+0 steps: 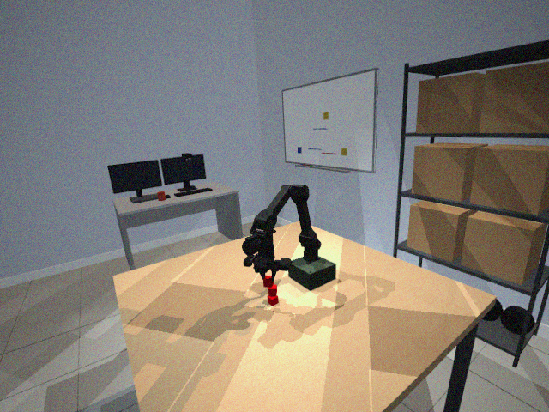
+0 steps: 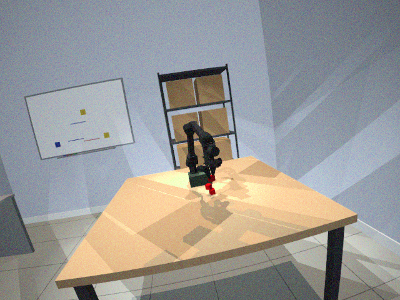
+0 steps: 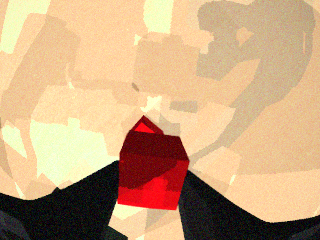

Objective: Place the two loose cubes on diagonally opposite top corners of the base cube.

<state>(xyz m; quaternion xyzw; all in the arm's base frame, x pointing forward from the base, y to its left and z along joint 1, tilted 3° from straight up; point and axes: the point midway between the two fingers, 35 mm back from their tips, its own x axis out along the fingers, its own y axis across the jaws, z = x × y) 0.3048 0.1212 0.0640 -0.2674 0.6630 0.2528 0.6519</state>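
Hand (image 1: pixel 268 279) (image 2: pixel 212 174) (image 3: pixel 151 171) is pinching a red cube, call it cube A (image 1: pixel 268 281) (image 2: pixel 211 178) (image 3: pixel 152 172). Fingers sit on two opposite sides of it in the wrist view. Cube A is up off the counter (image 1: pixel 399 305) (image 2: pixel 155 232) (image 3: pixel 280 195).

Other two reds make a short stack on the counter. Base cube (image 1: pixel 272 299) (image 2: pixel 212 191) at the bottom, cube B (image 1: pixel 272 289) (image 2: pixel 208 186) on top of it. In the exterior view, cube B sits offset to the left of the base cube, overhanging it. So one loose cube is placed, one is in the hand.

Top view: cube A is just left of cube B and a bit higher in frame. Exterior view: cube A is above and slightly right of cube B, visibly apart. Wrist view: a red corner pokes out past cube A's far edge; can't tell which cube that is.

Arm (image 1: pixel 275 208) (image 2: pixel 202 137) arches up from the dark green block (image 1: pixel 311 271) (image 2: pixel 197 179) and comes down with the hand pointing at the counter. In the top view the block is right of the stack and farther back. Shadows from the arm fall across the counter around the stack.
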